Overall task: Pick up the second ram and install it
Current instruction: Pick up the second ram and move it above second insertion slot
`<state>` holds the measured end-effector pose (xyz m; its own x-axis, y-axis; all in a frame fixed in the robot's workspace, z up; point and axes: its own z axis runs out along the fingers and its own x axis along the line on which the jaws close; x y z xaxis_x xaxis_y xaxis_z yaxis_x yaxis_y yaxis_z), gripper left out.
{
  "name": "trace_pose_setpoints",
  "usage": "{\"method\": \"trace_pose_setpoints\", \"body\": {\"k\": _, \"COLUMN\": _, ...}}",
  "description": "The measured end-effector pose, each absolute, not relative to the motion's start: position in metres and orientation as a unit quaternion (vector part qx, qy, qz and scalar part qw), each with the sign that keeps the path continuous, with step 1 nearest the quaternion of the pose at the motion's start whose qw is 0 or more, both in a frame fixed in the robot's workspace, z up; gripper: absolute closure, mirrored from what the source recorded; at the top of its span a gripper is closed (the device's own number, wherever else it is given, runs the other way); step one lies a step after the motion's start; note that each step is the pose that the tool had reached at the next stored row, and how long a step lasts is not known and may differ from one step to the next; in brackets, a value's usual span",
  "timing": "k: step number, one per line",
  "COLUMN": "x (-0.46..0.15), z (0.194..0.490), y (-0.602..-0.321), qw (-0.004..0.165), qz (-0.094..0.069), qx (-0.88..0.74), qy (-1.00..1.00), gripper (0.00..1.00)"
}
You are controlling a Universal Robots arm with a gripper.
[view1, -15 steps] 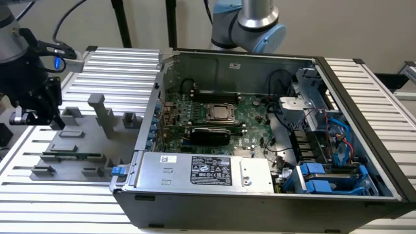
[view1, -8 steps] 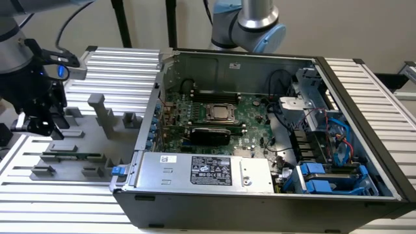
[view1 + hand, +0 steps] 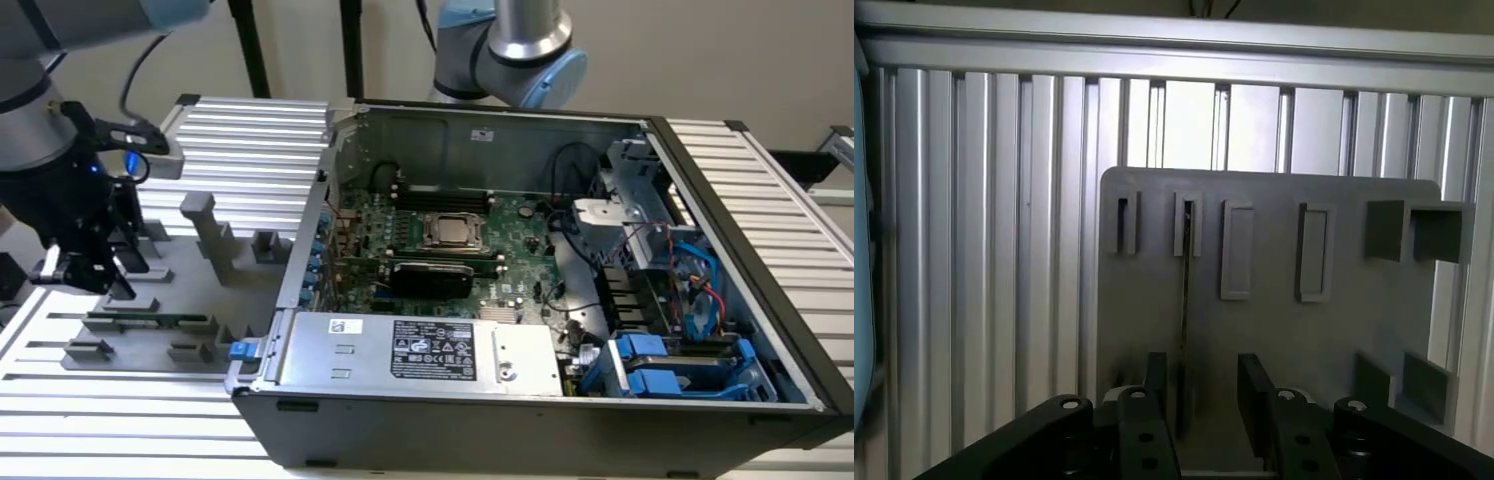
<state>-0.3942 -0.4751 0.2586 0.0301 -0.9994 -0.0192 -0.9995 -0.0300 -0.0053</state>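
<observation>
The second ram (image 3: pixel 150 321) is a thin green strip standing on edge in a slot of the grey fixture plate (image 3: pixel 160 352), at the exterior view's left. In the wrist view the second ram (image 3: pixel 1185 300) appears edge-on as a thin dark line running down the fixture plate (image 3: pixel 1354 320). My gripper (image 3: pixel 96 284) hangs just above the strip's end. Its jaws are open, and the wrist view has the gripper (image 3: pixel 1204 400) with the strip's edge in the gap between the black fingers (image 3: pixel 1257 392), nearer one of them. Nothing is held.
The open computer case (image 3: pixel 747 250) lies to the exterior view's right of the fixture, with its motherboard, CPU socket (image 3: pixel 451 230) and black slots (image 3: pixel 447 197). Grey upright blocks (image 3: pixel 202 228) stand on the fixture. A second arm (image 3: pixel 521 45) rises behind the case. Ribbed aluminium table (image 3: pixel 254 130) all around.
</observation>
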Motion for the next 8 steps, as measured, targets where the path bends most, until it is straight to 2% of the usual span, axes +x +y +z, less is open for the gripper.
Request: {"method": "trace_pose_setpoints", "body": {"k": 8, "x": -0.393, "z": 0.244, "y": -0.479, "qw": 0.009, "qz": 0.005, "qx": -0.718, "qy": 0.696, "gripper": 0.58}}
